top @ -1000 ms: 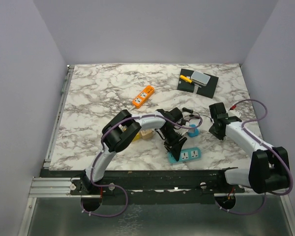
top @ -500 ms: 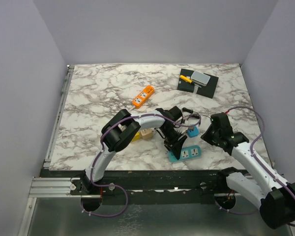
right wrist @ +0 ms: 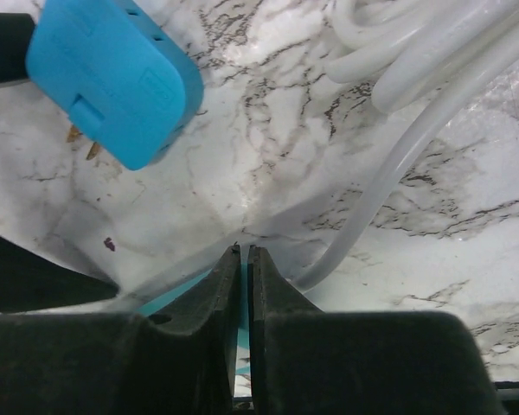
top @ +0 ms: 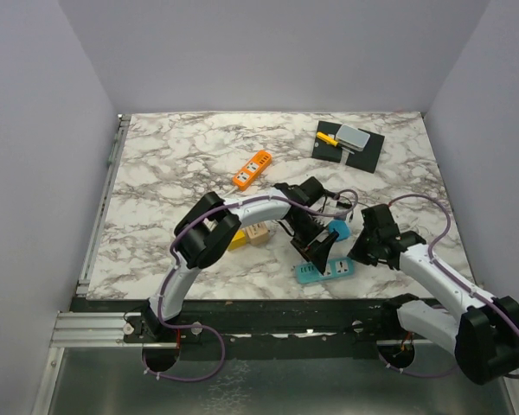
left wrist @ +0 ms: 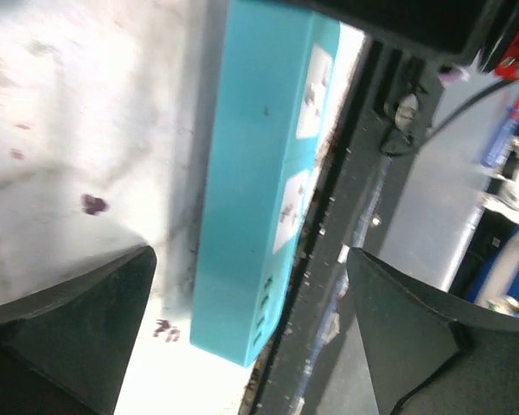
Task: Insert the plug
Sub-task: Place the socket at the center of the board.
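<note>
The blue plug (top: 337, 230) lies on the marble table, its metal prongs showing in the right wrist view (right wrist: 112, 82), and a white cable (right wrist: 432, 104) is coiled beside it. A teal power strip (top: 326, 271) lies near the table's front edge. My left gripper (top: 316, 251) hangs open above the strip's left part. In the left wrist view its fingers stand wide on either side of the strip (left wrist: 259, 173), touching nothing. My right gripper (top: 363, 251) is shut with nothing in it, tips (right wrist: 244, 251) low over the strip's right end, just short of the plug.
An orange power strip (top: 253, 169) lies at mid-table. A black mat (top: 363, 154) with a grey box and a yellow piece is at the back right. Yellow and tan blocks (top: 246, 235) sit under the left arm. The table's dark front rail (left wrist: 363, 216) runs along the teal strip.
My left gripper has opened wide over the teal strip. The right arm swung in from the right toward the strip's right end and its jaws closed. The strip shifted slightly.
</note>
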Robot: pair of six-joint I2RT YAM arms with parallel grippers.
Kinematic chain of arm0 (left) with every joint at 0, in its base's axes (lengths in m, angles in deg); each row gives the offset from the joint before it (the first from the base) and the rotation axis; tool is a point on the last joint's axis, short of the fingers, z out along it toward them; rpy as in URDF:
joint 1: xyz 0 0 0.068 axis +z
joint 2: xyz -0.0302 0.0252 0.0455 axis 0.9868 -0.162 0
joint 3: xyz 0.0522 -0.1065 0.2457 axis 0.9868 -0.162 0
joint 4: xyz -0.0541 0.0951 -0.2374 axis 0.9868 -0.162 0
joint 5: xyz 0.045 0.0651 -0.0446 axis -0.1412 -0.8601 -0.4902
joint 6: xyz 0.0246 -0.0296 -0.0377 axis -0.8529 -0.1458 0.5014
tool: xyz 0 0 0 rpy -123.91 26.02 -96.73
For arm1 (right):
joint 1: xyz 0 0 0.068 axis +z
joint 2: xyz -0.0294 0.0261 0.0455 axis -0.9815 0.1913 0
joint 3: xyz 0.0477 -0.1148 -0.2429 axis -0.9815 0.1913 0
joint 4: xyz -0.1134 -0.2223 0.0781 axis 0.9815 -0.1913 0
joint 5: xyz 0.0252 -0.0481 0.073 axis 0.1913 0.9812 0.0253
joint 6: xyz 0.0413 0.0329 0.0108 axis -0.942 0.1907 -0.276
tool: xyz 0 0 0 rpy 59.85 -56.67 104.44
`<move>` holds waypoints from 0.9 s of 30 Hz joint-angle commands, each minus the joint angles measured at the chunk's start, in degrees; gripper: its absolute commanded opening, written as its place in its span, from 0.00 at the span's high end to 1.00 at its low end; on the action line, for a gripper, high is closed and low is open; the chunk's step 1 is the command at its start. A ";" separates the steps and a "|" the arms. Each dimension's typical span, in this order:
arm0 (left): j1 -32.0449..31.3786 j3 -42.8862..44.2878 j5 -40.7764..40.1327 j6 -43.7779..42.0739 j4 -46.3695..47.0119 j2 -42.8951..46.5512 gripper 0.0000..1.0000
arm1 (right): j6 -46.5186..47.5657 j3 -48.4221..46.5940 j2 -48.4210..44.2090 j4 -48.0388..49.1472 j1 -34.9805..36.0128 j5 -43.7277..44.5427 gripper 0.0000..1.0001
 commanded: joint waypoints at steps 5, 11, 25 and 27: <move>0.93 -0.39 -24.99 -8.13 3.09 -0.43 0.01 | -2.33 -2.00 3.41 -4.16 0.82 5.60 0.73; 1.21 7.47 -28.49 -14.12 -6.22 1.42 0.01 | -3.60 -7.67 3.27 -8.42 0.90 10.18 0.45; 14.52 14.40 -27.50 -20.23 -20.95 12.47 0.01 | -3.73 -17.17 10.99 -3.87 12.17 10.92 0.53; 17.46 15.01 -27.95 -20.33 -20.94 13.36 0.01 | -4.49 -18.90 13.12 -3.62 14.75 11.92 0.49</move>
